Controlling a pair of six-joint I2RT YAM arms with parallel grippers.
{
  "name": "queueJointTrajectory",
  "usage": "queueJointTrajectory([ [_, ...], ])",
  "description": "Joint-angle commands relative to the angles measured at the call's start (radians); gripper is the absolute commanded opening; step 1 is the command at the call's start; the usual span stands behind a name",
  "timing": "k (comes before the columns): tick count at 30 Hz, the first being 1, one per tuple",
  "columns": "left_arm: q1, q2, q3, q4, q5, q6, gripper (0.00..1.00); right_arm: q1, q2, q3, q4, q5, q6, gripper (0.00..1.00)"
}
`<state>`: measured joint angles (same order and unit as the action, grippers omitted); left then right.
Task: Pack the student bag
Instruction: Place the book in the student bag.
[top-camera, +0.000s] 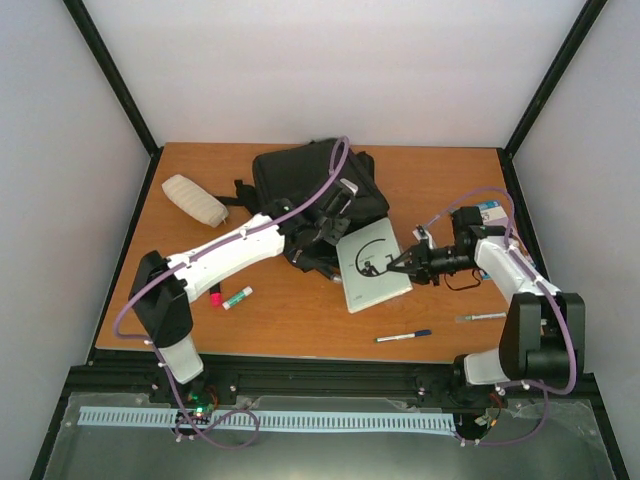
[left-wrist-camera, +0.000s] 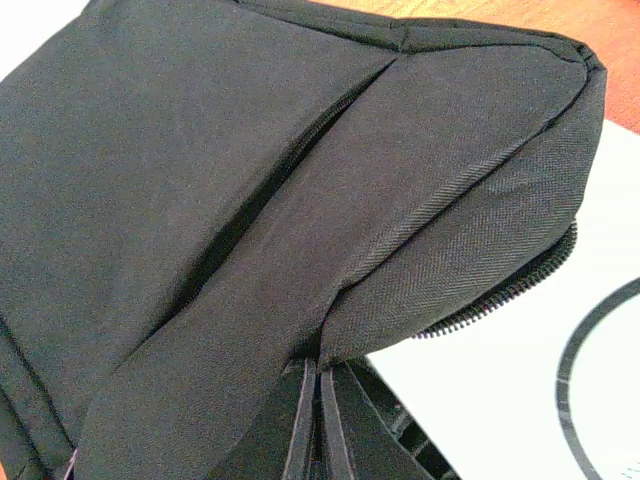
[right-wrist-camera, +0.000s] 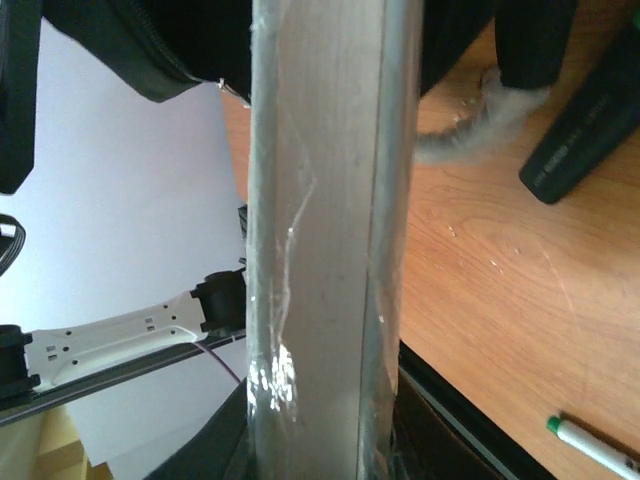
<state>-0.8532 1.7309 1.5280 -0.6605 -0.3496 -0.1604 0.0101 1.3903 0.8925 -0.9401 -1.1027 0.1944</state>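
Near edge of student bag (top-camera: 310, 180): my left gripper (top-camera: 322, 245) sits here, clenched on a gathered fold of the black fabric.
Left wrist view: bag cloth (left-wrist-camera: 250, 200) fills the frame, lifted into a ridge that narrows down to my fingers (left-wrist-camera: 300, 440); an open zip line runs along its right edge.
Student bag, position: far middle of the table (top-camera: 300, 320), a dark slumped heap, with a strap trailing out on its left side.
Right gripper (top-camera: 392, 264): to the near-right of the bag, jaws closed on the right-hand edge of a white book (top-camera: 370, 275).
Book: shrink-wrapped, with a black ring on the cover; its far-left corner lies against the bag's near edge, just beside my left gripper. I cannot tell whether it is flat or raised a little.
Right wrist view: the book's wrapped edge (right-wrist-camera: 320, 200) runs straight up the frame between my fingers, with dark bag fabric across the top.
Cream pouch (top-camera: 195, 200): left of the bag, near the end of its strap.
Marker (top-camera: 237, 297): white with a green end, well to the near-left of the bag, with a small pink item (top-camera: 214, 296) beside it.
Blue pen (top-camera: 403, 336): well nearer than the bag, on the near side of the book.
Small box (top-camera: 488, 213): right of the bag, well apart, behind my right wrist.
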Motion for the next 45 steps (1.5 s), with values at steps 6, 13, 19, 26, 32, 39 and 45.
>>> queueJointTrajectory([
  [6, 0.005, -0.103, -0.025, 0.107, 0.028, 0.001, 0.01, 0.11, 0.141, 0.079, 0.285, -0.185, 0.063, 0.03],
  [13, 0.005, -0.111, -0.034, 0.1, 0.035, -0.005, 0.01, 0.139, 0.213, 0.102, 0.396, -0.2, 0.085, 0.03],
  [19, 0.005, -0.126, -0.066, 0.111, 0.043, -0.002, 0.01, 0.154, 0.261, 0.11, 0.484, -0.108, 0.072, 0.03],
  [26, 0.005, -0.145, -0.111, 0.14, 0.02, -0.002, 0.01, 0.212, 0.377, 0.167, 0.479, -0.015, -0.027, 0.28],
  [32, 0.005, -0.157, -0.143, 0.15, 0.007, -0.001, 0.01, 0.216, 0.362, 0.193, 0.33, 0.076, -0.192, 0.55],
  [39, 0.006, -0.175, -0.19, 0.162, 0.005, 0.003, 0.01, 0.215, 0.229, 0.158, 0.29, 0.214, -0.278, 0.71],
  [45, 0.011, -0.178, -0.229, 0.159, 0.038, 0.005, 0.01, 0.215, 0.147, 0.111, 0.27, 0.328, -0.366, 0.72],
])
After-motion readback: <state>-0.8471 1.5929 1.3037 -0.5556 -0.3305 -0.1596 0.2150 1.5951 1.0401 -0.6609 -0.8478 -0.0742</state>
